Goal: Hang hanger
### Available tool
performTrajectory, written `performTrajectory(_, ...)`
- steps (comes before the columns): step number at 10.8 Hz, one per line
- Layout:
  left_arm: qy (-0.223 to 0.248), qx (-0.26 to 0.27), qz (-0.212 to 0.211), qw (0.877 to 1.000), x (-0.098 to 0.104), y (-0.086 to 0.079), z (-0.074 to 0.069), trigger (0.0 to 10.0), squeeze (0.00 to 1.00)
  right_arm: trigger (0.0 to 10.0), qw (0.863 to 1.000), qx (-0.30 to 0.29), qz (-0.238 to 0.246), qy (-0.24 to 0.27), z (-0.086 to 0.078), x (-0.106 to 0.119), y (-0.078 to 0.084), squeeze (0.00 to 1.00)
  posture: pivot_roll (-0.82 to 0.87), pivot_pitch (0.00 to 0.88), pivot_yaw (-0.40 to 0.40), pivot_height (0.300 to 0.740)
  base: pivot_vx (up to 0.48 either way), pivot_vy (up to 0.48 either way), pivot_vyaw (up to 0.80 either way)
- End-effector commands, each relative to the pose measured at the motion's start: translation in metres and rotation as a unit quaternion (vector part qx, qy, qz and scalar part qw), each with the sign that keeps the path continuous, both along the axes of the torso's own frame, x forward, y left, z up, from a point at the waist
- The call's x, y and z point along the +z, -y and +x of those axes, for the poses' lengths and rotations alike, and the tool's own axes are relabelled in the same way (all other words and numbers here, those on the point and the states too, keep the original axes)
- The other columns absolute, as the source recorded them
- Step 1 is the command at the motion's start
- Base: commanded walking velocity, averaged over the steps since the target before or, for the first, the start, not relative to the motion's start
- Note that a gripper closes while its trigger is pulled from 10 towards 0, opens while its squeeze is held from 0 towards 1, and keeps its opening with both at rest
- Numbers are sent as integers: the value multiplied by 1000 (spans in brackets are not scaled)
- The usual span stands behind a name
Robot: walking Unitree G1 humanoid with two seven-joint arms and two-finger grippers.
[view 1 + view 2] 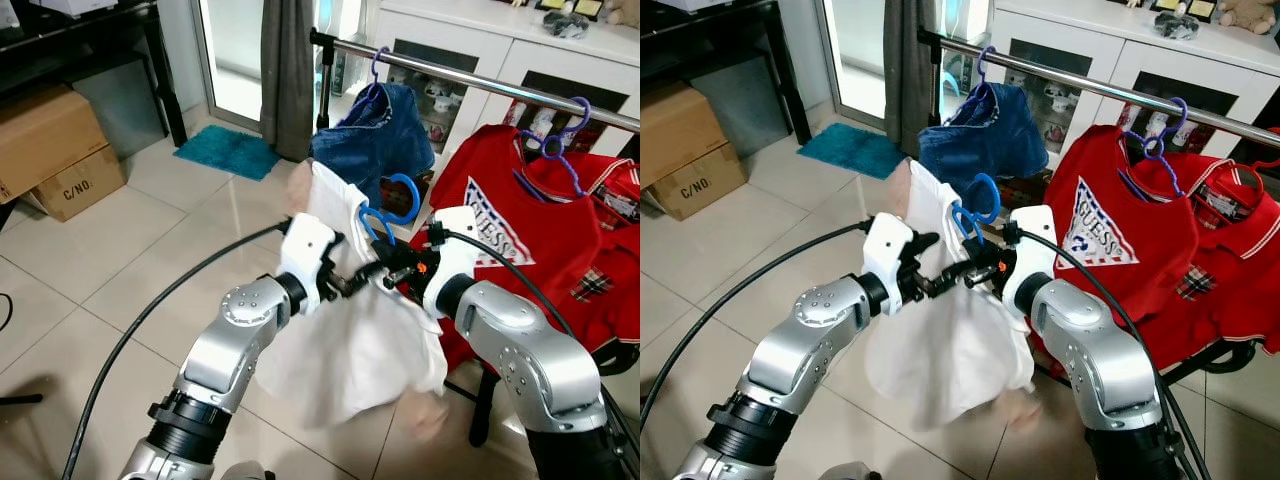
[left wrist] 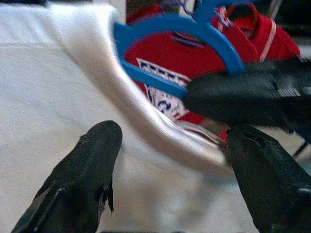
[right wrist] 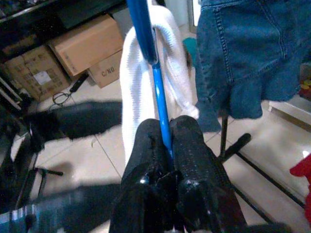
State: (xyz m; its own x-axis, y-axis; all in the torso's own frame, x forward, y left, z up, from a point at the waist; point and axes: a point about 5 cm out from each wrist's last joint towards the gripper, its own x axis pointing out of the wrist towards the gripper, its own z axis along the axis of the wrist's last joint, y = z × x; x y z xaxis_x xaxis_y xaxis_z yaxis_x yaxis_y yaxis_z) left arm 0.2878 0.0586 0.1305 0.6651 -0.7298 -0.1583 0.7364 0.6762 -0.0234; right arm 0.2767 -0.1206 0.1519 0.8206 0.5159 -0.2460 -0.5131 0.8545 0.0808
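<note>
A white shirt point(image 1: 350, 350) hangs on a blue hanger point(image 3: 158, 87) in front of me, below the steel rail point(image 1: 480, 82). My right gripper point(image 3: 167, 128) is shut on the hanger's thin blue bar, just under the hook point(image 1: 986, 182). From the left, my left gripper point(image 2: 175, 141) is open, its two black fingers point(image 2: 92, 160) spread beside the shirt's collar edge, close to the right fingers. On the rail hang a blue denim garment point(image 1: 385, 130) and a red shirt point(image 1: 500, 220), each on a purple hanger.
Cardboard boxes point(image 1: 50, 140) stand at the left on the tiled floor. A teal mat point(image 1: 230, 150) lies by the grey curtain point(image 1: 290, 70). A white cabinet point(image 1: 480, 40) is behind the rail. A black cable point(image 1: 150, 310) trails from my left arm. The rack's black foot point(image 1: 480, 400) is low right.
</note>
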Motion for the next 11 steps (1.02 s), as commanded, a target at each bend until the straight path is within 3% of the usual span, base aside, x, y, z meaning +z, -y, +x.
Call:
performTrajectory(1, 3, -8, 18, 1000, 0, 1, -3, 10000, 0, 0, 1000, 1, 3, 17, 4, 5, 0, 0, 69, 0, -54, 740, 0, 0, 0)
performTrajectory(2, 5, 21, 28, 999, 1, -3, 0, 10000, 0, 0, 1000, -6, 5, 14, 12, 2, 1, 0, 71, 0, -53, 740, 0, 0, 0)
performTrajectory(6, -4, 45, -23, 999, 12, 4, 19, 10000, 0, 0, 999, 32, 7, 21, 16, 6, -7, 0, 68, 0, -85, 740, 0, 0, 0)
performTrajectory(7, -19, 57, -36, 998, 10, 5, 24, 1922, 0, 0, 999, 41, 3, 21, 15, 6, -9, 0, 56, 10, -82, 740, 0, 0, 0)
performTrajectory(8, -22, 58, -47, 997, 11, 6, 25, 0, 0, 0, 999, 48, 1, 23, 15, 9, -10, 0, 49, 22, -74, 740, 0, 0, 0)
performTrajectory(11, -17, 35, -47, 998, 13, 13, 24, 0, 0, 0, 998, 60, -2, 27, 11, 9, -12, 0, 48, 47, -43, 740, 0, 0, 0)
